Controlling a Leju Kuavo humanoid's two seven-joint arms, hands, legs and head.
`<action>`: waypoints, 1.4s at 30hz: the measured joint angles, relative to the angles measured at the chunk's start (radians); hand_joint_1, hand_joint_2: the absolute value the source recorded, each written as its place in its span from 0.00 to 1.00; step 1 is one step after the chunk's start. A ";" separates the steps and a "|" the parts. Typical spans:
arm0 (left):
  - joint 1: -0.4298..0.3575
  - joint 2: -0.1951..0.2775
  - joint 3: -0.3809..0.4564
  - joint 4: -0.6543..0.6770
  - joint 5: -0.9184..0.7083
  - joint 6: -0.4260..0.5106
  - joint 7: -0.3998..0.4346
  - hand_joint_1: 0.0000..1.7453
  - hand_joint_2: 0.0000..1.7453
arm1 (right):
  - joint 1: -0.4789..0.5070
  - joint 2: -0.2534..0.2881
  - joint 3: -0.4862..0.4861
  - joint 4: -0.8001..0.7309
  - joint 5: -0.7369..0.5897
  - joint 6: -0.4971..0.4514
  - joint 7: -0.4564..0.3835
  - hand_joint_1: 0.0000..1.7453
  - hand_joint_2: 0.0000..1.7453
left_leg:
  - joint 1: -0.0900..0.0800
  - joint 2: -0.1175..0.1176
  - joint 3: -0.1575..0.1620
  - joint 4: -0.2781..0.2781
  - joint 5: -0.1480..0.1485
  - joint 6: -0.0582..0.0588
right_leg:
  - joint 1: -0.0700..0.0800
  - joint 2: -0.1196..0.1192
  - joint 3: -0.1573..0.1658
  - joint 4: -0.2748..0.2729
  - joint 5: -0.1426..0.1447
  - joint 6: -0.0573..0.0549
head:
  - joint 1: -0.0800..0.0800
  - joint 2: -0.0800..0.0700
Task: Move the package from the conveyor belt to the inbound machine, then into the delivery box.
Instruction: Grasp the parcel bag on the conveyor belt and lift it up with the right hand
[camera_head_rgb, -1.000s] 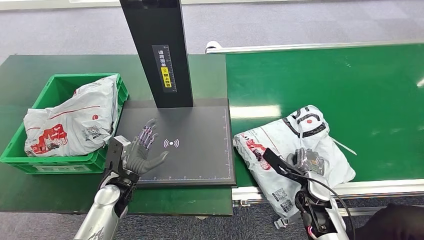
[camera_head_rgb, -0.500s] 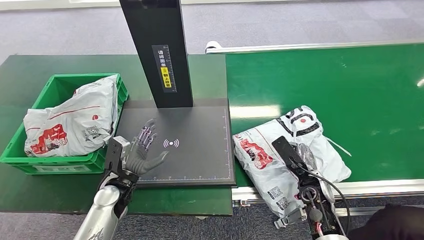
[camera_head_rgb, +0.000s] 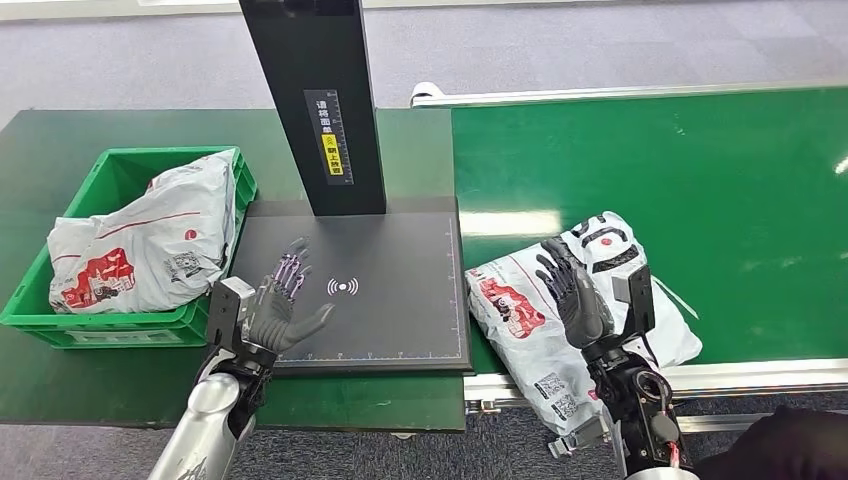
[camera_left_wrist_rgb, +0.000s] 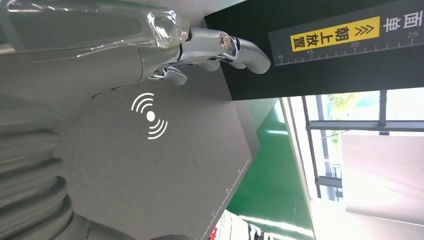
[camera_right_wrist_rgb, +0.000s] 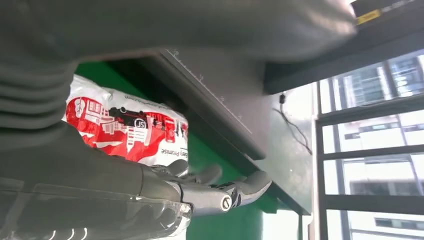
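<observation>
A white plastic package with red and black print lies at the conveyor belt's near left corner, partly over the front rail. My right hand stands over its middle, fingers spread and holding nothing. In the right wrist view the fingers stretch out beside the package. My left hand hovers open over the left edge of the inbound machine's black pad. In the left wrist view its fingers reach above the pad's signal mark. The green delivery box stands left of the pad.
The machine's black column rises from the pad's far edge. Another white package fills the green box. The green conveyor belt stretches away to the right. The dark green table carries the box and machine.
My right hand has turned and lifted off the package, from lying low over it to fingers spread upward. The package shifted slightly. My left hand has barely moved.
</observation>
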 joint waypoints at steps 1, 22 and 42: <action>0.001 0.000 0.000 0.001 0.000 0.002 -0.002 0.00 1.00 | 0.000 0.000 0.006 -0.001 0.005 -0.023 -0.004 0.00 1.00 | 0.000 0.000 0.000 0.000 0.000 0.000 | 0.000 0.000 0.000 0.000 0.000 0.000 | 0.000 0.000; 0.026 0.006 0.017 -0.034 -0.008 0.002 0.049 0.00 1.00 | 0.033 -0.062 0.210 -0.095 0.579 -0.516 0.241 0.00 1.00 | 0.000 0.000 0.000 0.000 0.000 0.000 | 0.000 0.000 0.000 0.000 0.000 0.000 | 0.000 0.000; 0.025 0.005 0.018 -0.034 -0.010 -0.003 0.059 0.00 1.00 | 0.037 -0.076 0.225 -0.089 0.670 -0.516 0.316 0.00 1.00 | 0.000 0.000 0.000 0.000 0.000 0.000 | 0.000 0.000 -0.001 0.000 0.000 0.000 | 0.000 0.000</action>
